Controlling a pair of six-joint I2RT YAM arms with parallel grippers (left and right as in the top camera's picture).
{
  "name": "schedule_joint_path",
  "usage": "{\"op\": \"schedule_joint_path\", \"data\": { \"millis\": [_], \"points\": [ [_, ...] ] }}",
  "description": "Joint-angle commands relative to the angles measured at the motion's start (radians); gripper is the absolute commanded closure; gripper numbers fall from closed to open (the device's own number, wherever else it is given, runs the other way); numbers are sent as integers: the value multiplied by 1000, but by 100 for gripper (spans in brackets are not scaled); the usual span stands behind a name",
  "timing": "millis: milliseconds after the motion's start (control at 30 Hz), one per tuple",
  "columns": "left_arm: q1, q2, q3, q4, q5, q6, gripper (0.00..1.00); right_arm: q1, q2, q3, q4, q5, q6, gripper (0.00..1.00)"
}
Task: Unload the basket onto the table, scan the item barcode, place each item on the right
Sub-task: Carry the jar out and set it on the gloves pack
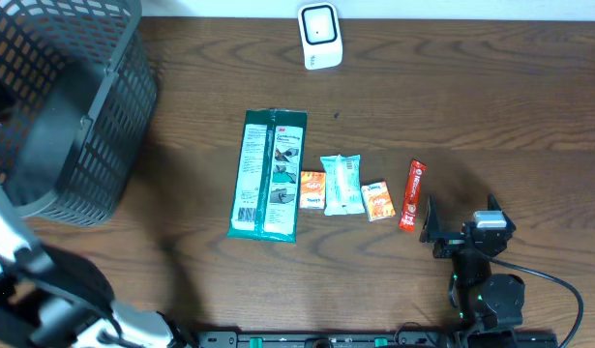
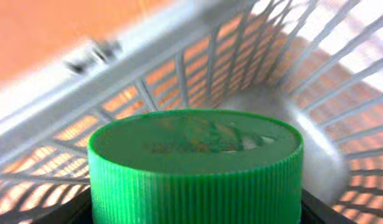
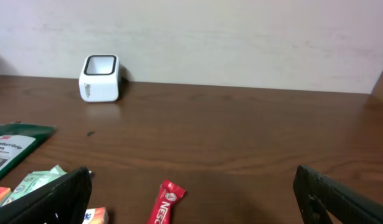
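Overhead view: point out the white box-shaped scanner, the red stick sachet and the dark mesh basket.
white box-shaped scanner (image 1: 319,36), overhead view, centre of its face.
red stick sachet (image 1: 411,195), overhead view, mid-wrapper.
dark mesh basket (image 1: 111,126), overhead view, outer side wall.

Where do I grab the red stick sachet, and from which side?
Come straight down and pinch the red stick sachet across its narrow width, near the middle. It lies flat, long and thin, so only the long edges give a grip. Its right edge is free; the small orange packet sits close on the left, so keep that finger tight in.
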Motion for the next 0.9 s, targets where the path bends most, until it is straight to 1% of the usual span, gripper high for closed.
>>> {"op": "schedule_joint_path", "data": {
  "millis": [0, 133, 267, 333, 433, 533, 667, 700, 867],
  "points": [
    [-44, -117, 18, 9, -6, -60, 40, -6, -5, -1, -3, -1, -5, 1],
    [-143, -247, 18, -32, 17, -109, 40, -6, -5, -1, -3, -1, -5, 1],
    [-323, -349, 18, -206, 38, -200, 40, -6, -5, -1, -3, -1, -5, 1],
    [-427, -365, 17, -307, 34, -230, 40, -6, -5, -1, -3, -1, -5, 1],
    [-577, -357, -5, -426, 30, -235, 40, -6, -5, -1, -3, -1, -5, 1],
    [-715, -341, -80, -481, 8, -241, 40, -6, -5, -1, -3, -1, -5, 1],
    [-880, -323, -254, -456, 7, -294, 40, -6, -5, -1, -3, -1, -5, 1],
    [-953, -310, -353, -401, 7, -329, 40, -6, -5, -1, -3, -1, -5, 1],
    [-1096, -256, -561, -219, -5, -400, 40, -6, -5, -1, -3, -1, -5, 1]
  ]
}}
